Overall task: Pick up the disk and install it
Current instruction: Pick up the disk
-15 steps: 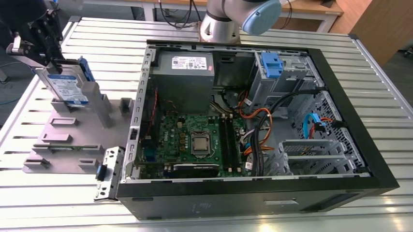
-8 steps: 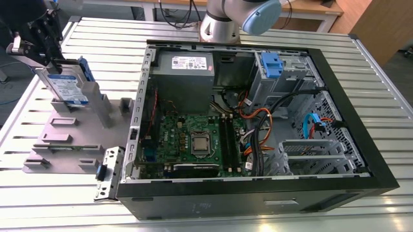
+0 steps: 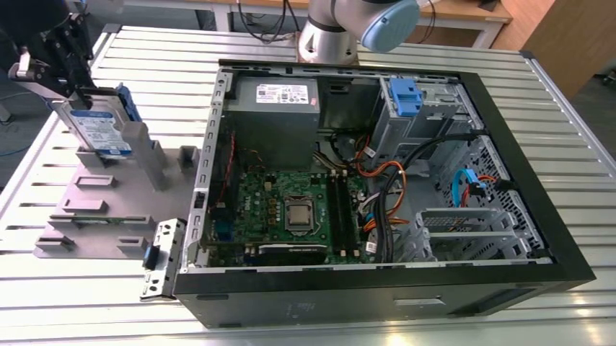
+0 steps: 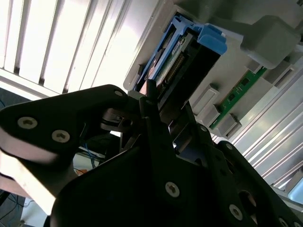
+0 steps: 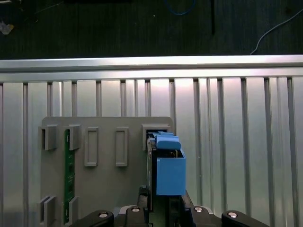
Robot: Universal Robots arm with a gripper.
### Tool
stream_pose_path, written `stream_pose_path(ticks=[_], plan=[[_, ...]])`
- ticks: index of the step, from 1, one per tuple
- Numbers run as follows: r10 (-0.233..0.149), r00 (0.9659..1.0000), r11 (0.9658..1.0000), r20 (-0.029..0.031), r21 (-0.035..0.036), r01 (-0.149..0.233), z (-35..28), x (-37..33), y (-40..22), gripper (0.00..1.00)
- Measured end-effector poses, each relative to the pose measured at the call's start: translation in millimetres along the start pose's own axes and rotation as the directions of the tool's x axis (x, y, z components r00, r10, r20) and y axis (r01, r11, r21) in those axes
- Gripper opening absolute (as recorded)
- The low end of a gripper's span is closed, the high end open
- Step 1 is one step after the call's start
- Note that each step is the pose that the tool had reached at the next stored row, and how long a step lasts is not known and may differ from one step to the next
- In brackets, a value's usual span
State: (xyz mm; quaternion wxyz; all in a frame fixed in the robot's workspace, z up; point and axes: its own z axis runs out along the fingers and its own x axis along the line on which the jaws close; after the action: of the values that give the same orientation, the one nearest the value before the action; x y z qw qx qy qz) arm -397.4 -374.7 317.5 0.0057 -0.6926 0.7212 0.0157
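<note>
Claw (image 3: 82,97) clamped on the disk (image 3: 97,133), which stands on edge at far end of grey holder plate (image 3: 97,216), exterior view's left; can't tell if it's clear of its slot. Green board strip (image 5: 69,175) in another slot. Open PC case (image 3: 385,295) to the right on slatted table (image 3: 58,288); case wall & cables (image 3: 385,180) lie betw. disk & drive bay (image 3: 438,108).

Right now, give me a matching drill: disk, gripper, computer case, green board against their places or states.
1 the disk
2 the gripper
3 the computer case
4 the green board

A side open, motherboard showing
B low in the grey holder, away from the gripper
C standing on edge, blue-trimmed
D clamped on the disk's top

Pairs: 1-C; 2-D; 3-A; 4-B
</note>
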Motion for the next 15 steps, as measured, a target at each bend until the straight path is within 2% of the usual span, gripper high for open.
stream_pose_path(ticks=[3, 6, 15], plan=[[0.000, 1.0000, 1.0000, 0.0002, 0.0003, 0.000, -4.8, -0.1, 0.1, 0.35], [0.000, 1.0000, 1.0000, 0.0003, 0.0005, 0.000, -13.2, -0.4, 0.2, 0.35], [0.000, 1.0000, 1.0000, 0.0002, 0.0005, 0.000, -45.9, -1.4, 0.7, 0.35]])
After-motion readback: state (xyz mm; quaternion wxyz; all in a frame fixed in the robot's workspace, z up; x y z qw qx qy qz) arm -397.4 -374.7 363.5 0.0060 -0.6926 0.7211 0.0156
